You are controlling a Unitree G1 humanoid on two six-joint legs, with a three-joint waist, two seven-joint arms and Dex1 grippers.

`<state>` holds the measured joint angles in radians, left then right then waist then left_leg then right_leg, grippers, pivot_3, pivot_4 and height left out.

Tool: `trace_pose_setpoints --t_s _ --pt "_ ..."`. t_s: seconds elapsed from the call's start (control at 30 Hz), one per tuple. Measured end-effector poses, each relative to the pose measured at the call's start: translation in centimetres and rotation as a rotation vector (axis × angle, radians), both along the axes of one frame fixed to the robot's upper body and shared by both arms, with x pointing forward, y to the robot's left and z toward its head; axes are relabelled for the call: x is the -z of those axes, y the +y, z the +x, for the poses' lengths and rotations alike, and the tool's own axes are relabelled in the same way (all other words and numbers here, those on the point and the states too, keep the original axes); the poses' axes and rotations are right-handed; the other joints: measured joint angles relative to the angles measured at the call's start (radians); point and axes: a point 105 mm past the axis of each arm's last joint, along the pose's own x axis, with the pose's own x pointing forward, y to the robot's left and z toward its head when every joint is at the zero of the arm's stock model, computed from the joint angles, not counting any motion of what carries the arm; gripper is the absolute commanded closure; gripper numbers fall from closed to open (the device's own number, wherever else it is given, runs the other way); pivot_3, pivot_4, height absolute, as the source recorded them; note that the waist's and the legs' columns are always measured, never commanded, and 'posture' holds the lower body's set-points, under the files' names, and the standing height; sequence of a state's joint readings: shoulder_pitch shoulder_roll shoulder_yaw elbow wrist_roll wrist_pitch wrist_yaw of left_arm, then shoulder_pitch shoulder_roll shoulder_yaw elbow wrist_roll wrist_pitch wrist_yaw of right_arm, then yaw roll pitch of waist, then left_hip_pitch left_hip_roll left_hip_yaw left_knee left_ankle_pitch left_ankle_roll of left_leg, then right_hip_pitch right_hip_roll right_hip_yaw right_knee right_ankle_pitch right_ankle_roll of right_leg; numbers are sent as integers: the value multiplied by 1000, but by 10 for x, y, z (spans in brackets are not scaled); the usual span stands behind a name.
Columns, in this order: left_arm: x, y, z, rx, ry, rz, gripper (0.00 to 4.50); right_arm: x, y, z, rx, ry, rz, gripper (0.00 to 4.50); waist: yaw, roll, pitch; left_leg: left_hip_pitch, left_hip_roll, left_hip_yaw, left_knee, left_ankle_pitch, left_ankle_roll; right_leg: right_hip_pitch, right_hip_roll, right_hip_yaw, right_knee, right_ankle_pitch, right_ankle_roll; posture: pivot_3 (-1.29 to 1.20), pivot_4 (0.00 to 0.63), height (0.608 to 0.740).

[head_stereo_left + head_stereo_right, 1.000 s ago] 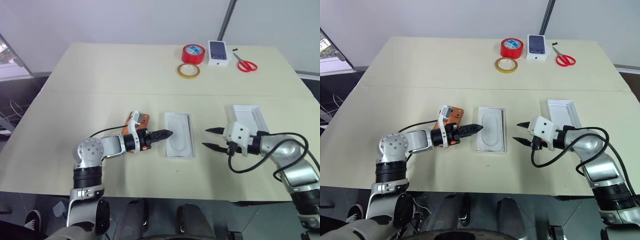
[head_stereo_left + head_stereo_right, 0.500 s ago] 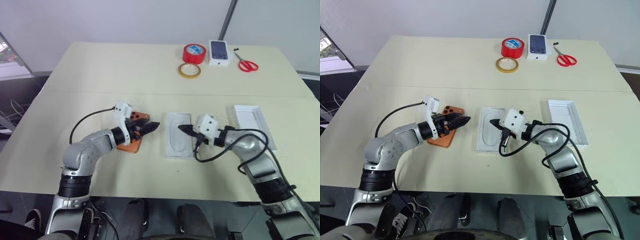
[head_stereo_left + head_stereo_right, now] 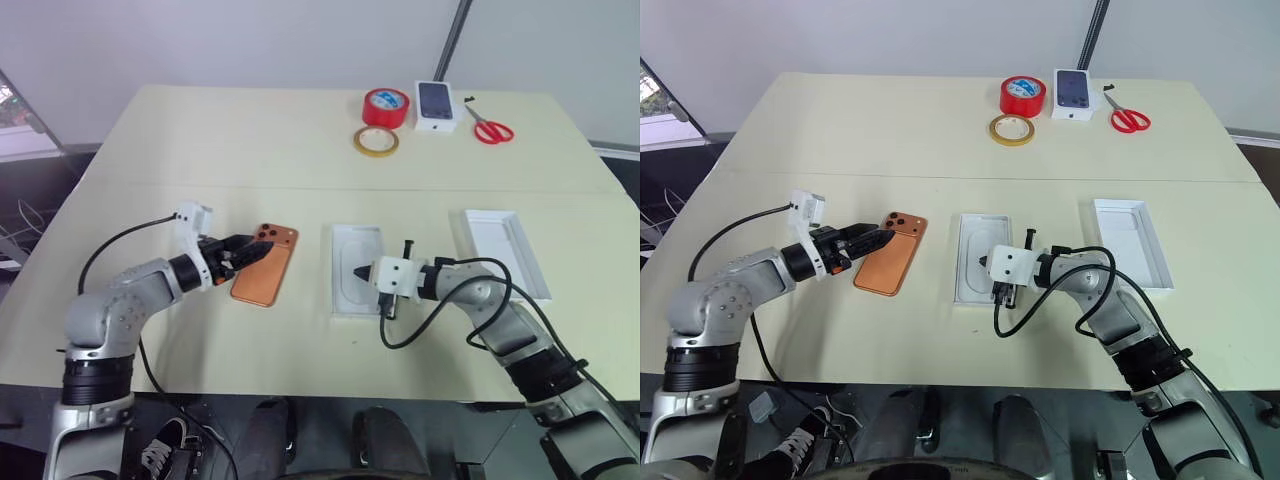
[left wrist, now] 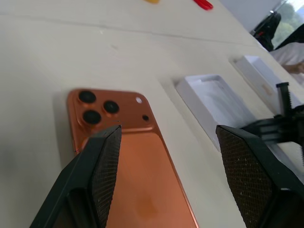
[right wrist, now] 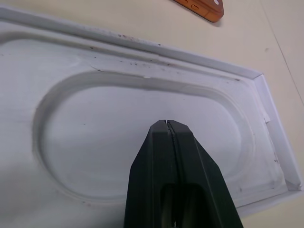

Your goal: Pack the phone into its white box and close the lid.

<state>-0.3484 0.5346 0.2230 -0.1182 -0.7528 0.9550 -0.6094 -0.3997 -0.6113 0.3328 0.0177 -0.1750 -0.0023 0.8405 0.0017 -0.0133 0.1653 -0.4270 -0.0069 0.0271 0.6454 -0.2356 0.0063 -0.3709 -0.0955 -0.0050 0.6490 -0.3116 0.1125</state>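
Note:
The copper-orange phone (image 3: 265, 278) lies flat on the table, back up, its camera bump at the far end. My left gripper (image 3: 252, 250) is open just left of that end; in the left wrist view its fingers (image 4: 102, 171) spread wide before the phone (image 4: 137, 190). The white box (image 3: 336, 275) sits in the middle, a white insert with an oval recess (image 5: 142, 137) covering its floor. My right gripper (image 3: 358, 272) is shut, its tip (image 5: 167, 124) over the recess. The lid (image 3: 505, 252), plain white, lies open side up to the right.
At the table's far edge stand a red tape roll (image 3: 386, 106), a yellow tape ring (image 3: 376, 141), a small white box printed with a phone picture (image 3: 437, 105) and red scissors (image 3: 490, 128). A seam (image 3: 150, 187) crosses the tabletop.
My left gripper drew back to the left, uncovering the phone. My right gripper swung left from beside the lid to over the insert and shut.

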Motion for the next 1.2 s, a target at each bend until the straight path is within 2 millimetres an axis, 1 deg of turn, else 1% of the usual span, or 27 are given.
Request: trace_pose_setpoints --t_s 0.13,0.3,0.4,0.47,0.53,0.6,0.63,0.67,0.73,0.8,0.87,0.9,1.0,1.1,1.2 --pt "1 15 1 -31 46 -4 1179 -1 4 2 -6 1 9 4488 -3 0 0 0 0 0 0 0 0 0 0 0 0 0 0 0 150 728" --pt "-3 25 9 -51 53 -18 1179 0 21 0 -3 70 111 4488 -13 0 0 0 0 0 -1 0 0 -1 0 0 0 0 0 0 150 728" --pt "-4 37 12 -81 97 -70 1179 -4 19 4 17 57 117 4488 -16 0 1 -1 0 0 -2 0 -1 -2 0 0 1 0 0 0 150 728" --pt "-6 45 12 -90 145 -108 1179 -17 19 13 45 23 145 4488 -16 0 1 -1 0 0 -2 0 -1 -3 0 0 1 0 0 0 150 728" --pt "-5 53 7 -70 233 -125 1179 -40 26 25 78 0 236 4488 -23 0 2 0 0 0 -3 1 -2 -3 1 0 2 0 0 0 150 728" --pt "-5 56 2 -30 284 -159 1179 -57 40 27 55 -2 300 4488 -23 0 2 0 0 0 -4 2 -4 -4 1 0 2 0 0 0 150 728" --pt "-5 57 0 -14 302 -182 1179 -63 50 25 30 -1 326 4488 -22 0 2 0 0 0 -5 3 -5 -4 1 0 2 0 0 0 150 728" --pt "-5 57 0 -4 312 -200 1179 -65 55 23 15 7 338 4488 -19 0 2 -1 0 0 -5 3 -5 -4 1 0 1 0 0 0 150 728" --pt "-1 57 0 18 350 -203 1179 -61 70 19 -16 41 330 4488 -15 -1 2 -1 0 0 -5 2 -4 -4 1 -1 2 0 0 0 150 728" --pt "6 57 2 30 378 -162 1179 -52 89 16 -48 74 289 4488 -17 -1 2 0 0 0 -4 2 -3 -4 1 -1 2 0 0 0 150 728" --pt "17 54 7 37 381 -85 1179 -36 108 13 -73 130 218 4488 -18 -1 2 0 0 0 -4 2 -3 -5 1 0 3 0 0 0 150 728" --pt "23 54 9 42 362 -31 1179 -26 114 13 -71 162 173 4488 -18 -1 2 -1 0 0 -4 3 -4 -5 1 0 3 0 0 0 150 728" --pt "24 50 14 77 328 6 1179 -4 115 20 -19 218 101 4488 -14 -1 2 -1 -1 0 -4 4 -6 -8 0 -1 3 0 0 0 150 728" --pt "24 46 14 108 343 10 1179 -5 120 24 -23 195 66 4488 -20 -1 1 0 -1 0 -4 2 -3 -9 0 0 5 0 0 0 150 728" --pt "27 42 13 143 336 28 1179 -5 121 24 -28 194 54 4488 -19 0 0 0 -1 0 -5 2 -3 -9 0 0 5 0 0 0 150 728"
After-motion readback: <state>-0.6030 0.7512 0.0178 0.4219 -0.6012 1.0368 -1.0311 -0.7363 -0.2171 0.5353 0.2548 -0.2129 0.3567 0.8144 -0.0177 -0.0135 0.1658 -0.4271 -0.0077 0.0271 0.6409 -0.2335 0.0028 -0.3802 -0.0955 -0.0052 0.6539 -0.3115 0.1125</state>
